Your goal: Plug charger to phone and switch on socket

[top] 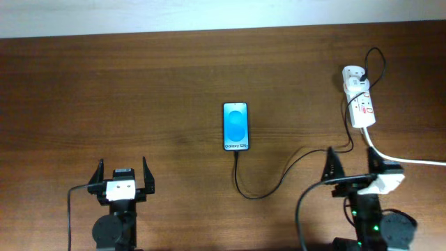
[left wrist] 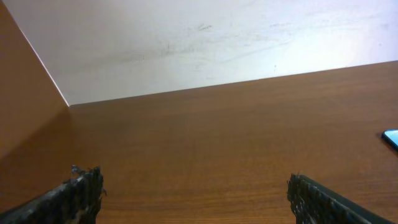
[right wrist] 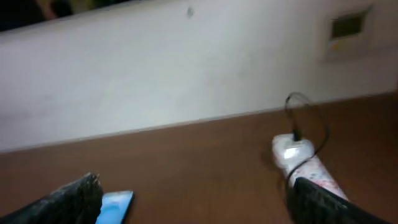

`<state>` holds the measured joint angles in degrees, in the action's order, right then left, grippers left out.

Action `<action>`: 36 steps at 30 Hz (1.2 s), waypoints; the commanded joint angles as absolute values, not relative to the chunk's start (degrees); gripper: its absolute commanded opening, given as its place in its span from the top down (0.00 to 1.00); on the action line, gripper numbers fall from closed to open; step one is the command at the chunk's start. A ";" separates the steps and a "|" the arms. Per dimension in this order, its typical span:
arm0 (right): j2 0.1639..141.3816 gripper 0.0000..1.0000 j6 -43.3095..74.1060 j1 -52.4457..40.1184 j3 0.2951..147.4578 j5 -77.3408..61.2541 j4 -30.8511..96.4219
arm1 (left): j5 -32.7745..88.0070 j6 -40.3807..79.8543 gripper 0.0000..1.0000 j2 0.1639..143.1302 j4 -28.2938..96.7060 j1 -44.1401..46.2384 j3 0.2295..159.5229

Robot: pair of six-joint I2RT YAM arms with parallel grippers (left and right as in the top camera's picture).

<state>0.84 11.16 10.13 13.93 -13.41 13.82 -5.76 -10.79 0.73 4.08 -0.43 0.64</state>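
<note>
In the left wrist view only a corner of the phone shows, cut off by the picture's edge at 3 o'clock. The right wrist view is blurred throughout: the phone is cropped by the bottom edge at 7 o'clock, and the socket, at 4 o'clock, has its near end hidden behind a finger of the right gripper. From overhead, the charger tip at the phone's 6 o'clock end is too small to judge, perhaps seated, and the socket's red marks cannot be read.

Black text "Galaxy S25+" low on the blue screen of the phone, red marks on the socket too small to read
</note>
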 commanded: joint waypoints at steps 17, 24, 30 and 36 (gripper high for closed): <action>0.27 0.02 4.67 2.00 0.32 -6.87 3.68 | -5.32 -11.66 0.01 0.34 4.36 -0.25 0.54; 0.27 0.02 0.97 2.00 0.32 -7.07 3.79 | -5.32 -11.66 0.01 0.34 4.36 -0.25 0.54; 0.27 0.02 0.47 1.98 0.32 -7.03 3.79 | -5.32 -11.66 0.01 0.34 4.36 -0.25 0.54; 0.30 0.02 0.43 1.98 0.32 -7.03 3.79 | -5.32 -11.66 0.01 0.34 4.36 -0.25 0.54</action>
